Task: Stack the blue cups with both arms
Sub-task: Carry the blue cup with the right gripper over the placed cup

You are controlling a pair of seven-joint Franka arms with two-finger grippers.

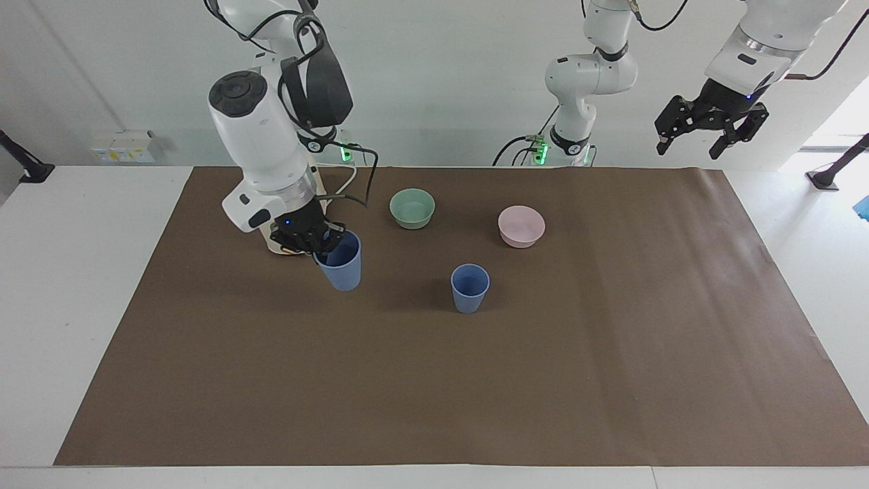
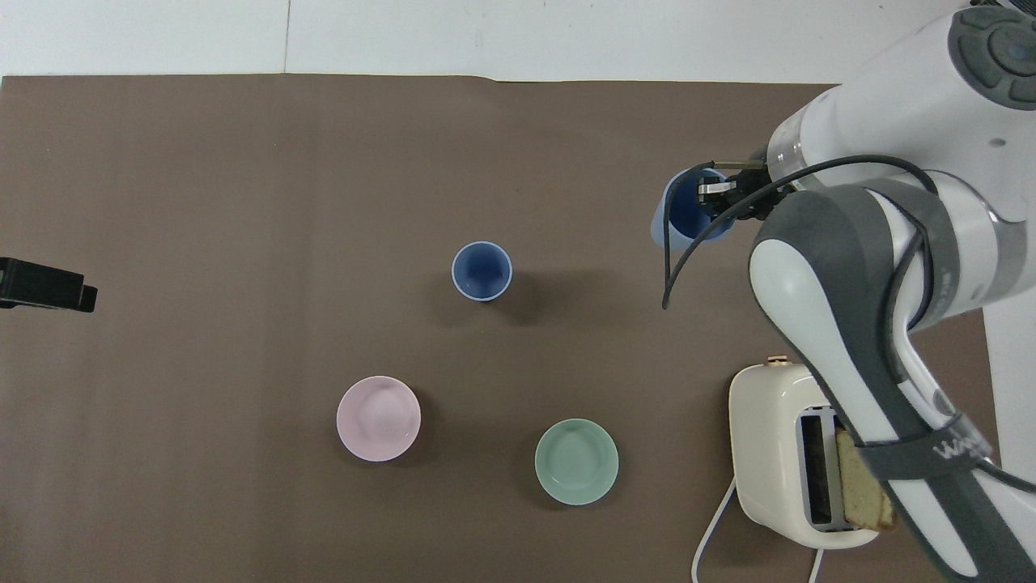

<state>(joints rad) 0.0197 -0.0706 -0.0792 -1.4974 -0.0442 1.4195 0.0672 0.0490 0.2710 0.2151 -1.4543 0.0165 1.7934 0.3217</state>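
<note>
One blue cup (image 1: 470, 288) stands upright on the brown mat near the table's middle; it also shows in the overhead view (image 2: 481, 271). My right gripper (image 1: 319, 241) is shut on the rim of the second blue cup (image 1: 339, 261) and holds it, slightly tilted, in the air over the mat toward the right arm's end. The same grip shows in the overhead view, with the right gripper (image 2: 716, 190) at the rim of the held cup (image 2: 688, 212). My left gripper (image 1: 709, 132) is open and empty, high over the mat's edge at the left arm's end, waiting; its tip shows in the overhead view (image 2: 48, 283).
A green bowl (image 1: 412, 208) and a pink bowl (image 1: 521, 226) sit nearer to the robots than the standing cup. A cream toaster (image 2: 777, 453) with a slice of bread in it stands under the right arm. A smaller white arm (image 1: 584, 88) stands at the robots' edge.
</note>
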